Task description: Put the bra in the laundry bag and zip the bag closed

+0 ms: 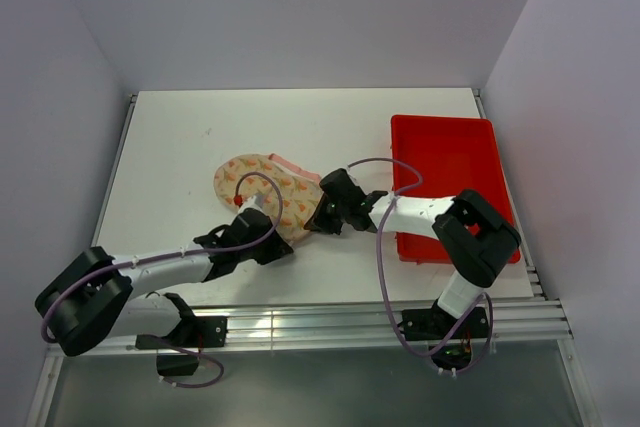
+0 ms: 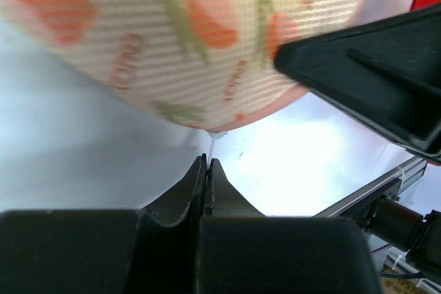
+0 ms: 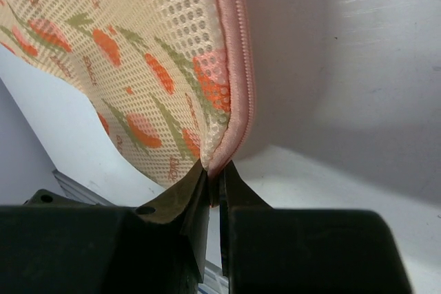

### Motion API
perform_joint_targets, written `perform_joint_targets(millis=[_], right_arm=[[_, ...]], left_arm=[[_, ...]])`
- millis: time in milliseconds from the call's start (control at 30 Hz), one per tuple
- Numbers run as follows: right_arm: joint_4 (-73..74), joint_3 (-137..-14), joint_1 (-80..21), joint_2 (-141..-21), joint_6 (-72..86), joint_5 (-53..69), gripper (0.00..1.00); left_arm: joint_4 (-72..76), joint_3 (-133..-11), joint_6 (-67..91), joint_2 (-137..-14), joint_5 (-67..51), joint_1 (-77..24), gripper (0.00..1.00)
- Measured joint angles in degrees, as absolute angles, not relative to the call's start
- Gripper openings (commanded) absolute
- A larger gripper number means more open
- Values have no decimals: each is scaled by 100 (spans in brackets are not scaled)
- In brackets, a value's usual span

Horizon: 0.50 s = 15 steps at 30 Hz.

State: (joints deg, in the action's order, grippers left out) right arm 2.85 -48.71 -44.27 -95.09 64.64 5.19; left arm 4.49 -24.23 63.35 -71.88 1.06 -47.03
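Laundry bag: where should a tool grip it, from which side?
Pinch the laundry bag by its pink zipper edge, coming low from the right. That seam is a thin lip; the printed shell bulges too wide for jaws. The right tool is shut on it there.

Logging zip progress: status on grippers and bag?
Left gripper shut on white tab at laundry bag edge. Right gripper shut on its zipper edge. Bra not in view. Red tray apart, nothing blocking.

Left hand (image 2: 207, 169) pinched shut; right hand (image 3: 214, 173) pinched shut; both arms reaching inward, low.
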Motion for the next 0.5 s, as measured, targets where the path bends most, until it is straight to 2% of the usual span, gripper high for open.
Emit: perform_joint_targets(millis=[500], right_arm=[[250, -5000, -4425, -9509, 6248, 685, 6]], left_arm=[[-93, -1984, 6742, -5979, 99, -3929, 0]])
